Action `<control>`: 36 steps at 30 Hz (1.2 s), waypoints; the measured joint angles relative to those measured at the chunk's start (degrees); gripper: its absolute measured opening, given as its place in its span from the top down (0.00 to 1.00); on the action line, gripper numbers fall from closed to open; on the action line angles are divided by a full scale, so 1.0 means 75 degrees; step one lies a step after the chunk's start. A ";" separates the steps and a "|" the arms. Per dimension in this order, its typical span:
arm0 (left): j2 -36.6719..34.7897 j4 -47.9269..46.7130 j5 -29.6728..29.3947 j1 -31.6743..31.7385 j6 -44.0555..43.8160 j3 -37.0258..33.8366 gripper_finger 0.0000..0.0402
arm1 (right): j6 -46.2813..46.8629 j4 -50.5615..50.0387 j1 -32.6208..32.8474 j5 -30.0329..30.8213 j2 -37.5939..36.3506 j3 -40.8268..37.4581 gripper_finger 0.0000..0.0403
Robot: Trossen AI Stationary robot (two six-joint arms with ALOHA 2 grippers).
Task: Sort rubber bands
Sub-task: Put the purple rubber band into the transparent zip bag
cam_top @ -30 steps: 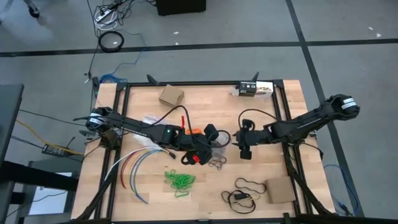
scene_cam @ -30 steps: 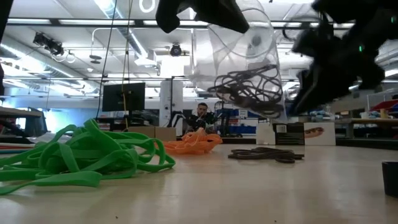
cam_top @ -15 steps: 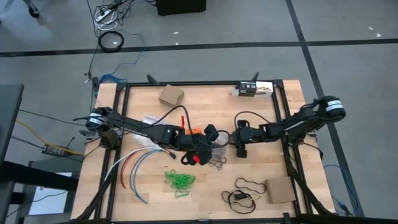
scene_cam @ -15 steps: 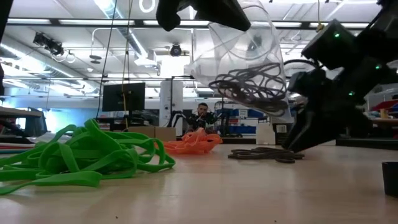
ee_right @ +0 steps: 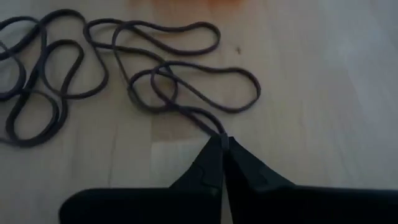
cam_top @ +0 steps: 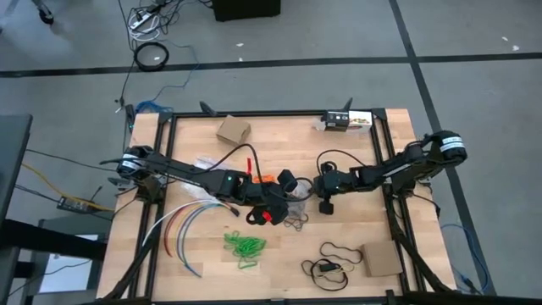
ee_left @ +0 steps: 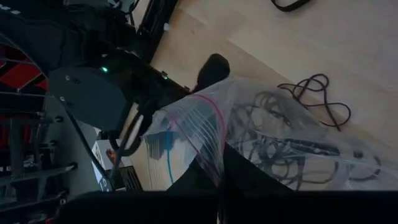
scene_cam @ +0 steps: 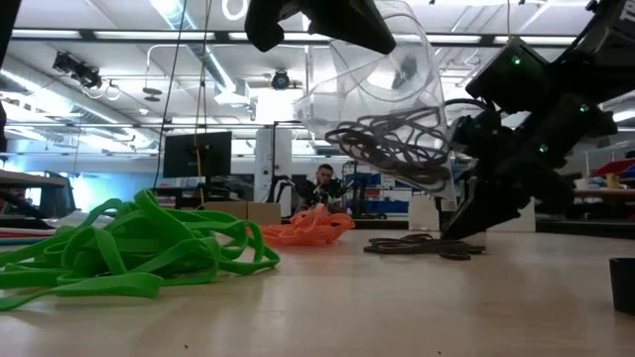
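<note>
Hanging above the middle of the worktop (cam_top: 373,144), a clear zip bag (scene_cam: 382,94) is pinched by the left tool (cam_top: 284,188), whose fingers are pressed together on its rim; inside it lies a tangle of dark brown-black rubber bands (scene_cam: 397,144). The left wrist view shows the same bag (ee_left: 273,137) with its pink-edged mouth and the dark loops (ee_left: 298,155) bunched in it. Just beside the bag, the right tool (cam_top: 323,203) is down at the wood with its tips closed on one dark band (ee_right: 186,93) of the small loose heap (scene_cam: 422,246) lying flat under the bag. The orange heap (scene_cam: 308,228) sits farther back near the left arm, and the bright green heap (cam_top: 246,246) lies apart toward the front edge. A small cardboard box (cam_top: 233,130) rests near the far side.
</note>
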 joint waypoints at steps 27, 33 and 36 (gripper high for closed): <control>0.0000 0.0200 0.0463 0.0012 0.0012 -0.0003 1.00 | -0.1899 -0.2470 0.1407 0.1413 -0.3657 0.3370 1.00; 0.0000 0.0207 0.0463 0.0047 0.0012 -0.0003 1.00 | -0.2223 -0.2549 0.1827 0.1412 -0.3091 0.4123 1.00; 0.0000 0.0204 0.0463 0.0047 0.0012 -0.0003 1.00 | -0.2321 -0.2571 0.1968 0.1433 -0.2895 0.4340 1.00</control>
